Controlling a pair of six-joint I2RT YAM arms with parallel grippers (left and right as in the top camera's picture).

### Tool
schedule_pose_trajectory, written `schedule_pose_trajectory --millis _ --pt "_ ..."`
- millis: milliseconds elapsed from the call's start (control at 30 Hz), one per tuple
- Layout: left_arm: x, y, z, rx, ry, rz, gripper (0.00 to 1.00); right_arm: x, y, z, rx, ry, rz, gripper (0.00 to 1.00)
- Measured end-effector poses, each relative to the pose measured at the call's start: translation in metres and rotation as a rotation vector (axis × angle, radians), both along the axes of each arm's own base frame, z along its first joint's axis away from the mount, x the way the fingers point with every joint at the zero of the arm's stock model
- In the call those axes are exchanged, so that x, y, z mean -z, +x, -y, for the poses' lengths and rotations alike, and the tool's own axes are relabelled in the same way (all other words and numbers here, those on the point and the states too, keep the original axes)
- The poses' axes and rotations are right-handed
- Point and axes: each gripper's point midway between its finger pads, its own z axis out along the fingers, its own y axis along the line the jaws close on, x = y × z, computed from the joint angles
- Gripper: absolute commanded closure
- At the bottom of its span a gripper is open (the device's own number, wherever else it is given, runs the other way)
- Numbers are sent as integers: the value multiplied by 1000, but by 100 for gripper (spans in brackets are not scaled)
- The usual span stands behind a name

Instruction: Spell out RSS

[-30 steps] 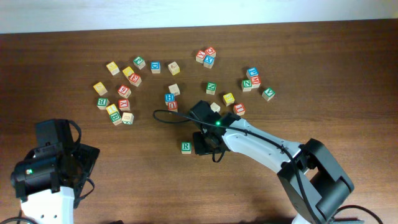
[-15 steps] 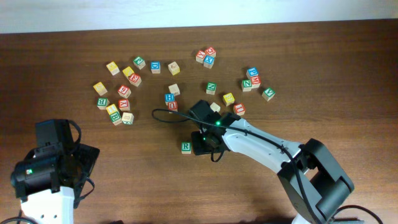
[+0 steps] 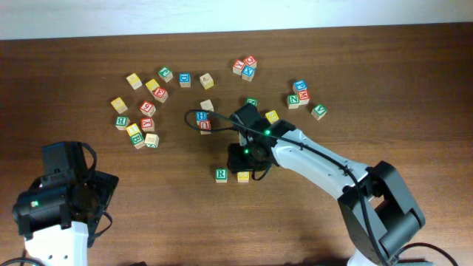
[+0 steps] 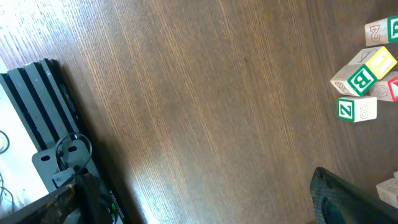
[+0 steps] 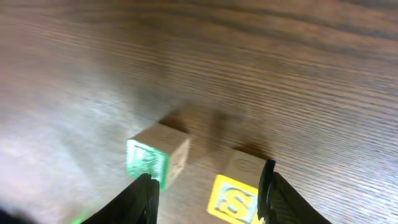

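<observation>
The green R cube (image 3: pixel 221 175) lies on the table front of centre, also in the right wrist view (image 5: pixel 155 158). A yellow S cube (image 3: pixel 243 176) sits right beside it, on its right, and shows in the right wrist view (image 5: pixel 238 194). My right gripper (image 3: pixel 246 157) (image 5: pixel 208 180) is open just behind the two cubes, its fingers apart and holding nothing. Other yellow cubes (image 3: pixel 272 117) (image 3: pixel 134 80) lie in the scatter; their letters are too small to read. My left gripper (image 4: pixel 199 211) is at the front left, away from the cubes; its fingers barely show.
Several loose letter cubes lie scattered across the far half of the table: a left group (image 3: pixel 140 118), a middle group (image 3: pixel 203 117), a far trio (image 3: pixel 245 66) and a right group (image 3: pixel 303 97). A few cubes (image 4: pixel 364 78) show in the left wrist view.
My right gripper has drawn back away from the front, uncovering a yellow S cube standing right of the R cube. The left arm has not moved.
</observation>
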Motion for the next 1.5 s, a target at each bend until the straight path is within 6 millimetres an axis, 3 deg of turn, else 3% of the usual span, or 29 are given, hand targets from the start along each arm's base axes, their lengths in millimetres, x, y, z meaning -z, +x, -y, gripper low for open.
schedule_pose_trajectory --millis 200,300,333,400,467,533,733,967,1133,1233,1500 --pt "0 0 0 0 0 0 1 -22 0 10 -15 -1 -58 51" --pt "0 0 0 0 0 0 1 -47 12 29 19 -10 -67 37" --pt "0 0 0 0 0 -1 1 -58 17 39 37 -15 -66 30" --pt "0 0 0 0 0 0 1 -86 31 65 96 -34 -36 2" --pt "0 0 0 0 0 0 1 -115 48 99 183 -48 16 2" --pt "0 0 0 0 0 0 1 -130 59 126 254 -55 47 2" --pt "0 0 0 0 0 0 1 -129 70 179 373 -112 42 1" --pt "0 0 0 0 0 0 1 -125 78 255 501 -273 73 2" --pt "0 1 0 -1 1 4 1 -125 78 265 521 -287 74 2" --pt "-3 14 0 -26 -9 67 1 -125 78 265 521 -287 75 2" --pt "-5 37 35 16 -218 177 1 -125 79 265 521 -287 77 2"
